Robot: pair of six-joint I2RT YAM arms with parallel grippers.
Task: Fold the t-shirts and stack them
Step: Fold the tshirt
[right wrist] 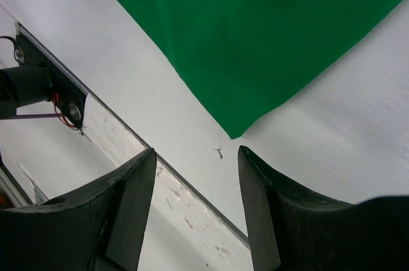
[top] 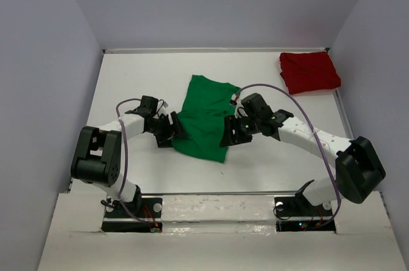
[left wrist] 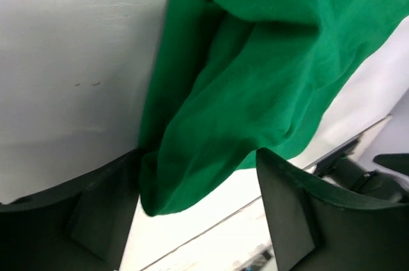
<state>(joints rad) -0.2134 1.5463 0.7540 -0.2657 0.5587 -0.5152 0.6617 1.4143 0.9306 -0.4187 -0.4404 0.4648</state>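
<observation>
Slippage looms: left end effector [left wrist: 198, 159] gapes wide around an edge of the green t-shirt [top: 204, 114], right end effector [right wrist: 197, 154] hangs open, empty, so folds may collapse.

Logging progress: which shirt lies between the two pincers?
The green shirt, mid-table with the left pincer and right pincer at its sides; the red shirt lies apart in the far right corner.

This was a robotics lab cell, not a home: a bare white table [top: 128, 79] boxed in by plain pale walls [top: 38, 60], with red wiring [right wrist: 61, 110] exposed to the left of the jaws of the right gripper [right wrist: 196, 165].
</observation>
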